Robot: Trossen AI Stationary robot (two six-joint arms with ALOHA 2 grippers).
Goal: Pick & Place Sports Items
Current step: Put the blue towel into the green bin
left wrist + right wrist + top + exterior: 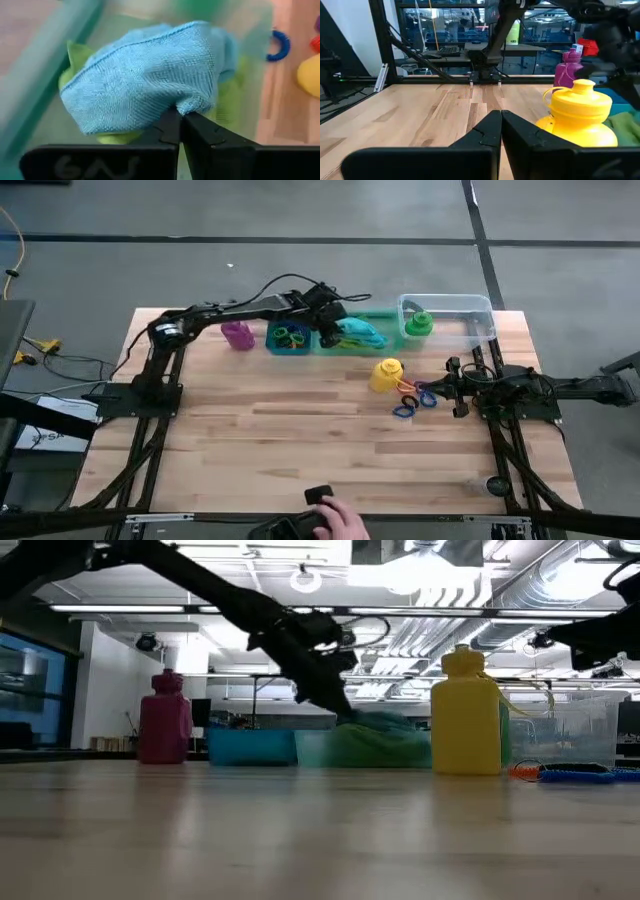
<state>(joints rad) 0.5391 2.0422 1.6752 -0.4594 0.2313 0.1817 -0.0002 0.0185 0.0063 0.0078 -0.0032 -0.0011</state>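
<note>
Pinching teal cloth (150, 85) in green bin (385, 320), left gripper (181, 117) risks dragging lime cloth (75, 57) out; right gripper (501, 122) closed, empty.

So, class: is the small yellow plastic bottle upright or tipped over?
Upright. The small yellow plastic bottle stands on its base on the wooden table, cap uppermost, in the low view.

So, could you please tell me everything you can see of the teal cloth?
The teal cloth is a soft, woven-looking microfibre piece with a stitched hem, bunched into a loose mound. It lies in the green bin on top of a lime cloth that peeks out beside and beneath it. The left hand, shut, is pinching a fold at its edge. From above it shows between the blue bin and the clear bin.
</note>
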